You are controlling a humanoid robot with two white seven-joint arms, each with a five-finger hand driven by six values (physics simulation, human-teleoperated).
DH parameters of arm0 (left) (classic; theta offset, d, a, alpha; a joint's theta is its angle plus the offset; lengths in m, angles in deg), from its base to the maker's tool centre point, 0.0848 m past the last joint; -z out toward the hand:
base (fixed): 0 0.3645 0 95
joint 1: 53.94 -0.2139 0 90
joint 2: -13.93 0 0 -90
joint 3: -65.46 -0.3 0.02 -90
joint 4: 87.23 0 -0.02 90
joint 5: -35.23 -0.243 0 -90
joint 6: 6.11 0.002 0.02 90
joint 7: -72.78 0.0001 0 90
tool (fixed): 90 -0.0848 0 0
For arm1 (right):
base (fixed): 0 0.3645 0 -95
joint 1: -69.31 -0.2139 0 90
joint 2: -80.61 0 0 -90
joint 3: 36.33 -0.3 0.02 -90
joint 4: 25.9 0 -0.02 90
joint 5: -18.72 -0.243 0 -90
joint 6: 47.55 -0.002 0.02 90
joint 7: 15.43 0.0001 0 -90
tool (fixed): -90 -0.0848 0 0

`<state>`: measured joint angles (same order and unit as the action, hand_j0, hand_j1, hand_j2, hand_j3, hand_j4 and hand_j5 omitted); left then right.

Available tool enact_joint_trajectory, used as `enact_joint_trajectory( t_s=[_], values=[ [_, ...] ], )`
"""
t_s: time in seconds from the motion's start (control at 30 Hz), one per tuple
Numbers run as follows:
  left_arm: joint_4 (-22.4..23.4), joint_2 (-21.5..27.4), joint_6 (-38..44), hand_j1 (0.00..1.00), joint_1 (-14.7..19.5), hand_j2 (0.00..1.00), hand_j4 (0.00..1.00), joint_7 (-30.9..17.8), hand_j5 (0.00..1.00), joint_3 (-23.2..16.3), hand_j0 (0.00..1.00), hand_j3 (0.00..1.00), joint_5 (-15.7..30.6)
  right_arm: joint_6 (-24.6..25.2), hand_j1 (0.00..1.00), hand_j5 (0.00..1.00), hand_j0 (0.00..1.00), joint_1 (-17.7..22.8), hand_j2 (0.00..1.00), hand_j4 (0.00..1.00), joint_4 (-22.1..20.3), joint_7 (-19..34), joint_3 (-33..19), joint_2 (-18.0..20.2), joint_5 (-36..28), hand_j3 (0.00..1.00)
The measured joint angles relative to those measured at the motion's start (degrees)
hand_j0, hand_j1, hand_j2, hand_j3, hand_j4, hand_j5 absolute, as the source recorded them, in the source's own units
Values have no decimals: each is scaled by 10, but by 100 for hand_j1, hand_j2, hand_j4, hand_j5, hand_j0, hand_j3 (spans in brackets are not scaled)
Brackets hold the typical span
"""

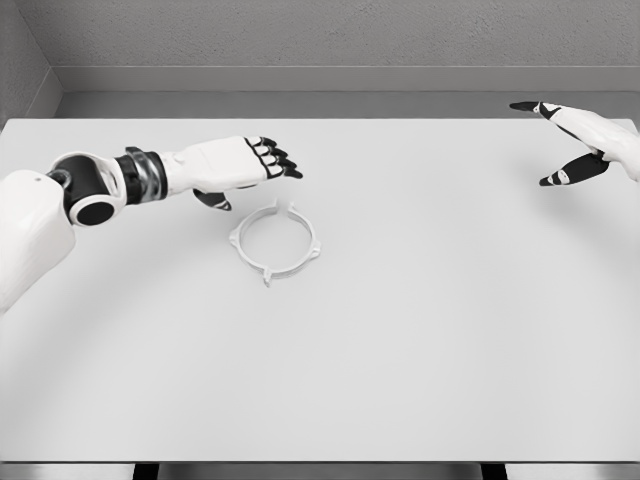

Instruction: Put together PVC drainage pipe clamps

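Note:
A white ring-shaped pipe clamp (276,240) with small lugs on its rim lies flat on the white table (400,340), left of centre. My left hand (250,165) hovers just above and to the upper left of the clamp, fingers stretched out and relaxed, thumb hanging down, holding nothing. My right hand (570,145) is far off at the table's right back corner, fingers spread wide, with nothing in it.
The table's back edge faces a grey wall (320,40). Dark table legs (146,470) show below the front edge.

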<state>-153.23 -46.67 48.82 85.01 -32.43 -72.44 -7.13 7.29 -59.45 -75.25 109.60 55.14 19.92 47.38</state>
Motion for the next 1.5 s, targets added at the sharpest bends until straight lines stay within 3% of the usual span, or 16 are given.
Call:
enact_joint_trajectory(
  t_s=[0.57,1.13,1.5],
  values=[
    [49,-46,0,100,6,100,100,1,100,0,100,100,-40,0,100,100,100,2,100,100,0,0,0,0,-1,100],
    [62,-63,3,100,5,100,100,3,100,2,100,100,-42,0,100,100,100,1,100,100,0,0,1,-7,-1,100],
    [64,-57,0,100,24,100,100,1,100,6,100,100,-50,0,100,100,100,1,100,100,0,0,1,-9,-1,100]
  ],
)
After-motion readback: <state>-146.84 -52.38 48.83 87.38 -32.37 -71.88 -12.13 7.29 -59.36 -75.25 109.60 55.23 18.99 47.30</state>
